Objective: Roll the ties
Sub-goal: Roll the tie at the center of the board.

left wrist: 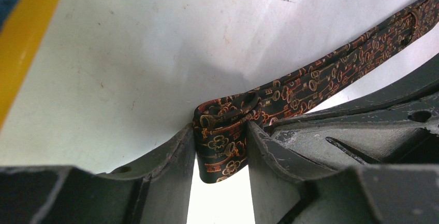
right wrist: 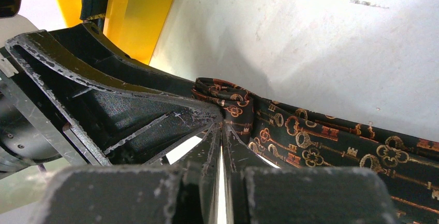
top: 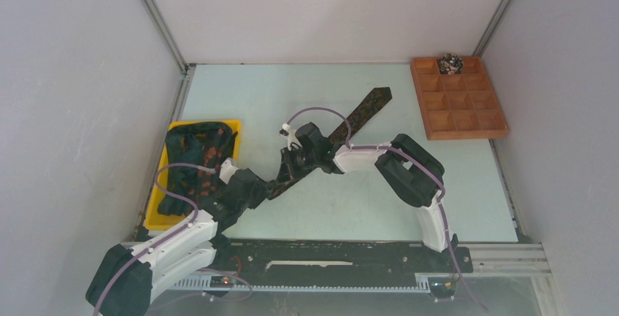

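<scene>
Rolled end of the tie (left wrist: 222,141) held between the fingers
The left fingers (left wrist: 171,157), half closed, clamp the first turns so they likely cannot spring open. The right fingers (right wrist: 209,146), shut, have their tips at that fold. The rest lies beyond them on the bench (left wrist: 129,53).

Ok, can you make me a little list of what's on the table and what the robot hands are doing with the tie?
long tie: dark with orange keys, lying slantwise on the table
its near end: folded over, a roll just begun
left gripper: closed on that folded end
right gripper: shut, tips against the fold; cannot tell if it pinches cloth
yellow bin: at the left, spare ties piled in it
wooden tray: far right corner, one rolled tie in a back compartment
</scene>
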Controlling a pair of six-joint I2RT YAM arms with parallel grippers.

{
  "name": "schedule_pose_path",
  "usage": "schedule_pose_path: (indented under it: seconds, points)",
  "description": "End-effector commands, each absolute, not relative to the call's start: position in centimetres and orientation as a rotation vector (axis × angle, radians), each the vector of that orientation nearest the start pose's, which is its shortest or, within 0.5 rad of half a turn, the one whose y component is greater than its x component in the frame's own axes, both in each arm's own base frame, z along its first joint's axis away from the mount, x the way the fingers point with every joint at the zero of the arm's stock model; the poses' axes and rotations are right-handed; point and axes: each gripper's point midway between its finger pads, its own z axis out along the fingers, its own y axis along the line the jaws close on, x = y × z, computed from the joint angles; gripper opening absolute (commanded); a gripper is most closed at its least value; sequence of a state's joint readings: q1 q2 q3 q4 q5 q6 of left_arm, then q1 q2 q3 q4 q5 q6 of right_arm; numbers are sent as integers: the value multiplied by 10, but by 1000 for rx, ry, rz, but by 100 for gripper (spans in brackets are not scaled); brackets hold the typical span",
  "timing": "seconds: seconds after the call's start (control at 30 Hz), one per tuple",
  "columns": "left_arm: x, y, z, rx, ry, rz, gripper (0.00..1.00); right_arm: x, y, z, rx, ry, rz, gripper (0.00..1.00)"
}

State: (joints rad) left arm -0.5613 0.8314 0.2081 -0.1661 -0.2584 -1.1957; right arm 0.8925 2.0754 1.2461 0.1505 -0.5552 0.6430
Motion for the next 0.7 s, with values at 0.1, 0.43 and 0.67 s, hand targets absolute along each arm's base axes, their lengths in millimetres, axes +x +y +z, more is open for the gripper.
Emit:
schedule_pose_path:
  seconds: [0.1, 0.43, 0.67]
  points:
    - [207, -119, 22, -848, 2253, -525, 47, 218, 466, 38, -693, 2459, 1362, 4]
    - [206, -117, 23, -847, 2247, -526, 48, 225, 458, 17, -667, 2509, 1310, 2]
    - [208, -117, 26, -846, 2232, -528, 53, 230, 452, 9, -646, 2534, 1303, 1]
